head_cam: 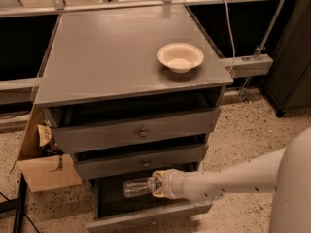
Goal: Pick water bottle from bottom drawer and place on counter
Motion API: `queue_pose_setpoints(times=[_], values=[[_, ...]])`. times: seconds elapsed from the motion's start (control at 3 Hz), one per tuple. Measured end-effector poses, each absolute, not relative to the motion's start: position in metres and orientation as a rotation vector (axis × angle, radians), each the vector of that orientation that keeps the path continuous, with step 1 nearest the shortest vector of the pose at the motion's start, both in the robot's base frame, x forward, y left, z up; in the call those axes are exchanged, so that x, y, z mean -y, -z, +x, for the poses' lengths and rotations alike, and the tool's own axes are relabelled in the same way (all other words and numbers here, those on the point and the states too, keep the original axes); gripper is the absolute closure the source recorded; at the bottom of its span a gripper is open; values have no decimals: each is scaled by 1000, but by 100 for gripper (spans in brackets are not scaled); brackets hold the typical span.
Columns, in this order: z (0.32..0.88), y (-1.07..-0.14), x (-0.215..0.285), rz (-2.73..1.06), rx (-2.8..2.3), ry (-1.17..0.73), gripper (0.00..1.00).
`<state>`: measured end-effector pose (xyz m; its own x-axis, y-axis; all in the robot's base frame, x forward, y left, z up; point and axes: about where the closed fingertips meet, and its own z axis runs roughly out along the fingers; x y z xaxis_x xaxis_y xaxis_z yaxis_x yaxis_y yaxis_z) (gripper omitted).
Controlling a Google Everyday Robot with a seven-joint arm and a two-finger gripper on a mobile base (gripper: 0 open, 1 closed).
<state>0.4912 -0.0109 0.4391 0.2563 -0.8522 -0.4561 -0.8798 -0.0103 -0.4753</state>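
The water bottle (137, 187) is clear and ribbed and lies level over the dark inside of the open bottom drawer (146, 217). My gripper (156, 185) reaches in from the right on a pale arm. It is shut on the bottle's neck end, holding it just below the middle drawer. The counter (112, 52) is the broad grey top of the cabinet above.
A pale bowl (180, 57) sits on the counter's right side. The top drawer (141, 132) and middle drawer (143, 163) with round knobs stand partly open above the gripper. A cardboard box (46, 171) is on the floor at the left. A dark cabinet (291, 57) stands at the right.
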Motion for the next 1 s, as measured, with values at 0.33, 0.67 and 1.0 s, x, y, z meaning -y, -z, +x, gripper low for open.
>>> queue_pose_setpoints(times=[0.33, 0.67, 1.0], values=[[488, -509, 24, -1798, -1547, 89, 100], [488, -509, 24, -1798, -1547, 89, 100], [503, -526, 27, -1783, -1559, 90, 100]])
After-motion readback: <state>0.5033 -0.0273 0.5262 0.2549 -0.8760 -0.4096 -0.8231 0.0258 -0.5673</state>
